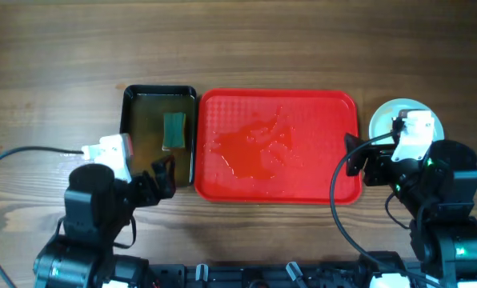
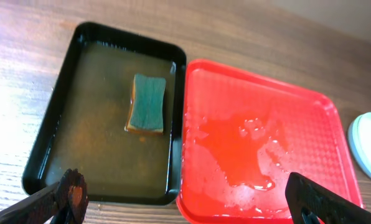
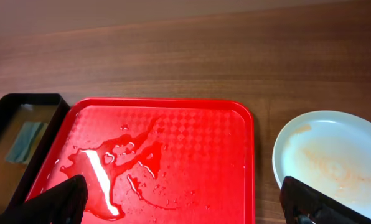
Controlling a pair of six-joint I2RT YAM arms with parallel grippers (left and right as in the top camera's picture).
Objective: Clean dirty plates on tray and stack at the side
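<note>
Toward the worktop's right edge, a round pale bluish-white plate [image 3: 335, 155] with faint orange residue lies just beside the large red rectangular plastic tray [image 1: 318, 112], wet at mid-table. Left of it, a black rectangular bin [image 1: 146, 120] holds a green sponge [image 1: 174, 130]. The left gripper [image 2: 182, 180] and right gripper [image 3: 182, 186] hover near the bin and the tray's right edge, respectively, fingers apart, empty.
</note>
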